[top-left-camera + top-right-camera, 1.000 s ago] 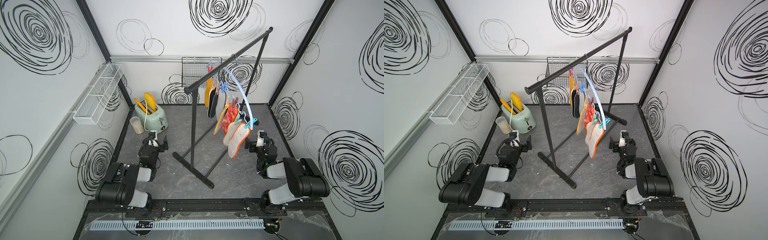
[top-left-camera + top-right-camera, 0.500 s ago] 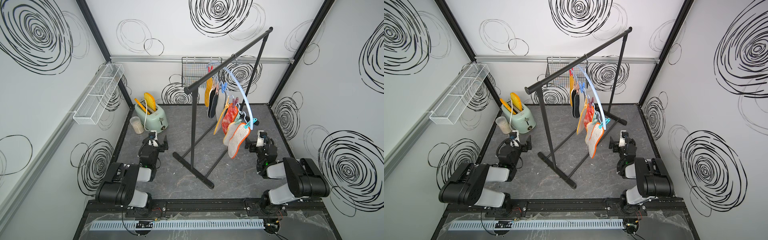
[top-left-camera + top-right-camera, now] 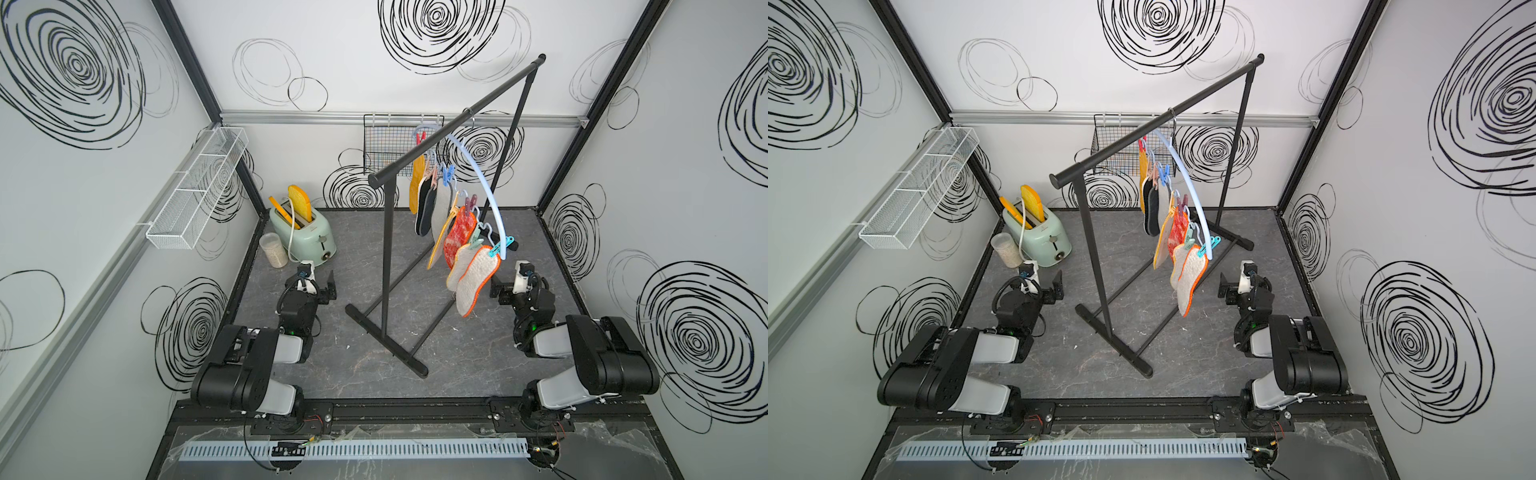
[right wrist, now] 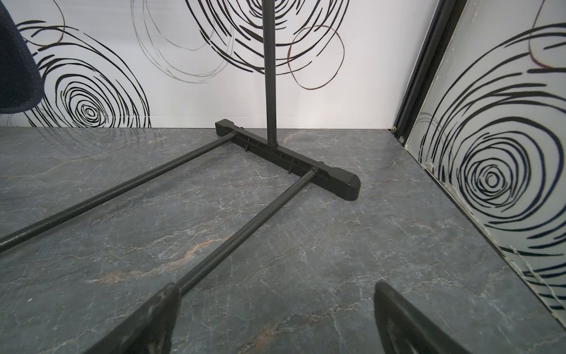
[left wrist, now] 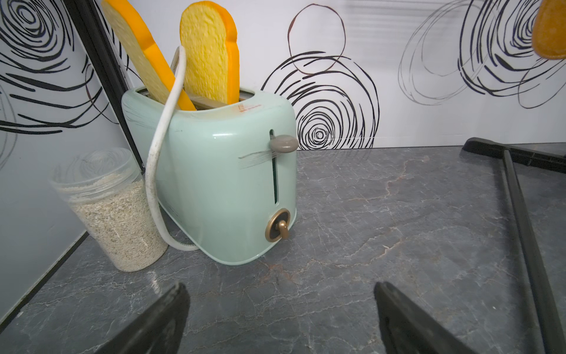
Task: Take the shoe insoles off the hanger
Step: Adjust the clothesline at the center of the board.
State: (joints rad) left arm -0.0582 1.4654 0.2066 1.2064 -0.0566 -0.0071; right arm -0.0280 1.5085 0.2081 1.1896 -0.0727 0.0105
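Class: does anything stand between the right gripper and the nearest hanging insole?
Nothing visible does. The open right gripper sits low beside the rail; the orange-rimmed insole hangs above it to its left, pegged to the hanger.

The shoe insoles (image 3: 446, 216) overlap on the hanger (image 3: 484, 187), so I can't count them in a top view. The pegs (image 3: 448, 173) are too small for me to match to insoles. Left wrist view: an orange insole tip (image 5: 549, 30) is cut off by the frame edge. Right wrist view: a dark insole (image 4: 16, 76) is cropped the same way, and the garment rail upright (image 4: 269, 70) runs out of frame.
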